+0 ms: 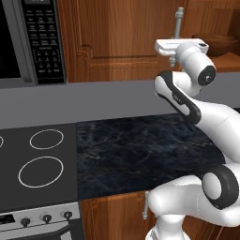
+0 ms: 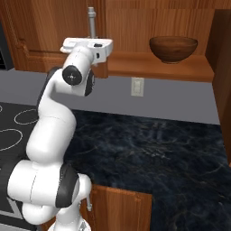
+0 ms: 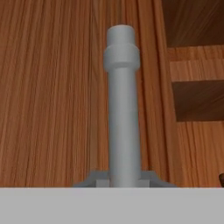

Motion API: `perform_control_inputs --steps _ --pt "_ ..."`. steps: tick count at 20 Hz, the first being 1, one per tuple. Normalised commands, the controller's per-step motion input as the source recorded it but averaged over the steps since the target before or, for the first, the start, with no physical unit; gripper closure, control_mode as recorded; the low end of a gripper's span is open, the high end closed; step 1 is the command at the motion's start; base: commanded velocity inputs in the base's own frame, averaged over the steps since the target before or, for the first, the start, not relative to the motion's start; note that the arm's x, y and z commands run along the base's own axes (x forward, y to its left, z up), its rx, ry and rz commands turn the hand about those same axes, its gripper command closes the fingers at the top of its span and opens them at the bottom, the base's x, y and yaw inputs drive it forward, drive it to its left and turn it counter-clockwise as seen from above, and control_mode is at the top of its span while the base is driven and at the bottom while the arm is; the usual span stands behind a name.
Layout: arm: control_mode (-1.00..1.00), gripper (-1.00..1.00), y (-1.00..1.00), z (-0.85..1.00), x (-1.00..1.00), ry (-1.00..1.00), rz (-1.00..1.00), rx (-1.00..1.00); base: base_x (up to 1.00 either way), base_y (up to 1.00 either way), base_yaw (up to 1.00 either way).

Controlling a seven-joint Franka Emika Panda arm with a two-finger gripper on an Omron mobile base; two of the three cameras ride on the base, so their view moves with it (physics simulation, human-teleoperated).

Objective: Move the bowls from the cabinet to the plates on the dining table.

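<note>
Fingers clamped on the warm brown wooden cabinet's silver bar handle; door-opening is underway, pulling outward likely next toward the dark brown bowl.

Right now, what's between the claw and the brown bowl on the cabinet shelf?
Bare wooden shelf and open air. In the right base view, the claw is shut on the silver door handle, and nothing stands between it and the brown bowl.
</note>
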Motion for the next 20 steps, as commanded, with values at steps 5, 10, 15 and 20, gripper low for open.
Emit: perform_control_inputs --steps 5,10,15,20 --pt "-1.0 1.0 0.62 -0.12 -0.14 0.06 0.0 -0.01 0.0 0.0 0.0" --pt "-1.0 1.0 0.62 -0.09 -0.12 0.07 0.0 -0.01 0.0 0.0 0.0" --pt "-1.0 1.0 0.6 0.0 -0.27 0.07 0.0 0.0 0.0 0.0 0.0" --pt "-1.0 1.0 0.56 0.0 -0.34 0.05 0.0 0.0 0.0 0.0 0.0"
